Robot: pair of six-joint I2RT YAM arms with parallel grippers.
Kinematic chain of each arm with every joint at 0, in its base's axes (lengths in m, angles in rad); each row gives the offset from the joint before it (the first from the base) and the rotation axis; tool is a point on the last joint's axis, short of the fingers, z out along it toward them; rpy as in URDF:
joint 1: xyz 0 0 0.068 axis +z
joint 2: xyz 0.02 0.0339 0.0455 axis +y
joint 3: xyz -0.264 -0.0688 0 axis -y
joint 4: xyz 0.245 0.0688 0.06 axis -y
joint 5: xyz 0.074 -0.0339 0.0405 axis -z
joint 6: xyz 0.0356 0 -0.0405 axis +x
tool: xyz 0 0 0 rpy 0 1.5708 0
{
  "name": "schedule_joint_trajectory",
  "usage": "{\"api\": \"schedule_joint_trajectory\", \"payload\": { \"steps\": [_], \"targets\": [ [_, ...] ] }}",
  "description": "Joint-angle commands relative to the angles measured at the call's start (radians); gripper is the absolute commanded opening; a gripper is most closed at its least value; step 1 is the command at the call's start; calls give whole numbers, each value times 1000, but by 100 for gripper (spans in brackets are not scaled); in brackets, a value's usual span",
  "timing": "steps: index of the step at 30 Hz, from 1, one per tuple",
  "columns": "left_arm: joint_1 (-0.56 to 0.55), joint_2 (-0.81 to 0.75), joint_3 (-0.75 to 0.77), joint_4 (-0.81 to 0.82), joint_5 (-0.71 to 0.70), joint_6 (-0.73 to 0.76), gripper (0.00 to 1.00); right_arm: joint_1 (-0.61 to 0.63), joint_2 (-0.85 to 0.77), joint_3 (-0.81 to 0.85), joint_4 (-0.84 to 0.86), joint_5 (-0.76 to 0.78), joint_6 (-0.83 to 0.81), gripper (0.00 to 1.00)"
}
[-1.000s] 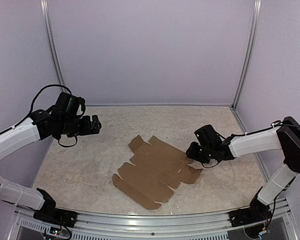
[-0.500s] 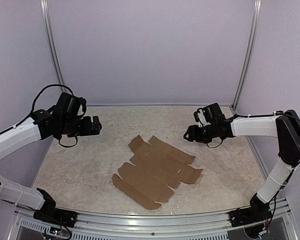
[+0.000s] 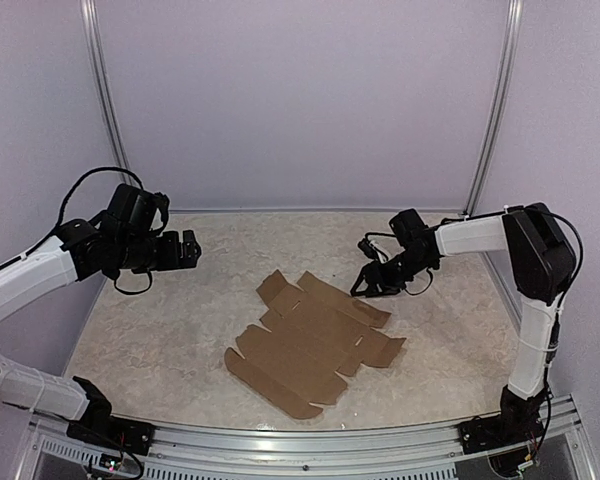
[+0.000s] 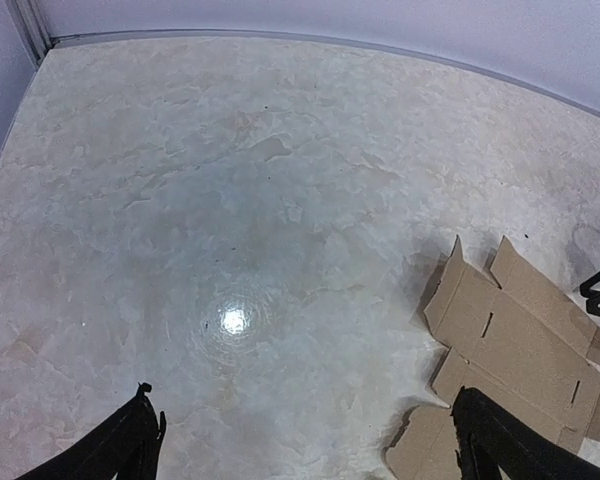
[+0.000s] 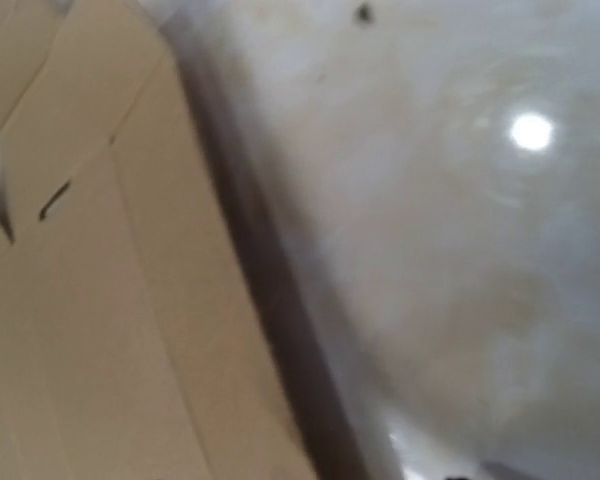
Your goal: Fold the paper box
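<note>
One view, overhead, shows whole paper box; right wrist, blurred edge.

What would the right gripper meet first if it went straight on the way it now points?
Most likely the far edge of the paper box, just ahead of the right gripper; depth is unclear, so perhaps the table first.

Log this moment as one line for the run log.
paper box: flat, unfolded | left gripper: open, raised, empty | right gripper: low at box's far-right edge, jaws unclear
</note>
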Motion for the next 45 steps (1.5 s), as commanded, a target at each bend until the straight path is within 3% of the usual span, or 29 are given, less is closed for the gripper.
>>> {"api": "schedule_joint_trajectory", "payload": {
  "steps": [1,12,24,30,45],
  "targets": [
    [-7,-26,3,-22,-11,5,99,-19,73,72,-119,-123,-108,57],
    [-7,-25,12,-28,-10,0,99,-19,118,54,-133,-214,-133,49],
    [-7,-16,14,-22,0,2,99,-16,92,21,-107,-254,-122,26],
    [-8,-16,11,-20,0,0,99,-13,80,26,-108,-276,-119,19],
    [-8,-30,1,-18,0,-1,99,28,105,50,-150,-257,-141,24]
  ]
}}
